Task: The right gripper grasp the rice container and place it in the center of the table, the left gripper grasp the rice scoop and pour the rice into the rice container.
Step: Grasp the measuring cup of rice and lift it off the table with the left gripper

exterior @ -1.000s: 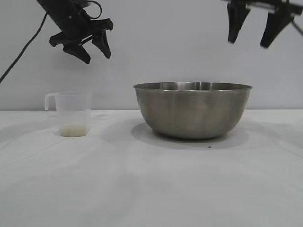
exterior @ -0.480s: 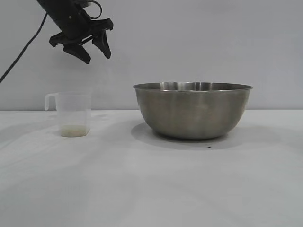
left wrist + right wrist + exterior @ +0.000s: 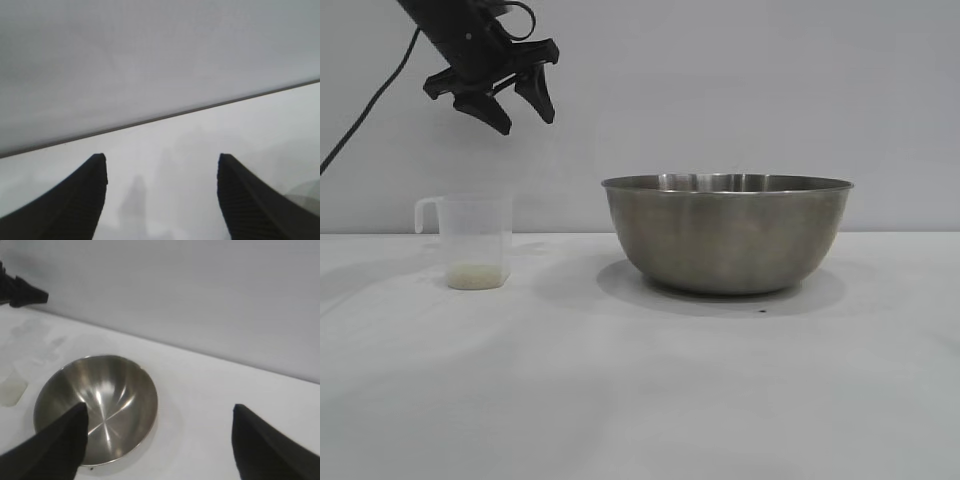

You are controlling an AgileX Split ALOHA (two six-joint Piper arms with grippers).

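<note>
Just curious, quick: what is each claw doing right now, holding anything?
Left gripper: open, empty, above the rice scoop.
Right gripper: open, empty, up and to the right of the rice container.

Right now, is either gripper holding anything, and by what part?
Nothing is held. The left gripper hangs open above the rice scoop; the right gripper is open, high, to the right of the rice container.

One steel bowl (image 3: 727, 235), one translucent cup (image 3: 476, 240), two sets of black jaws

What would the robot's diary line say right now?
bowl: standing on table, empty | cup: upright left of bowl, a little rice inside | left tool: open, above cup | right tool: open, up and to the right of bowl
</note>
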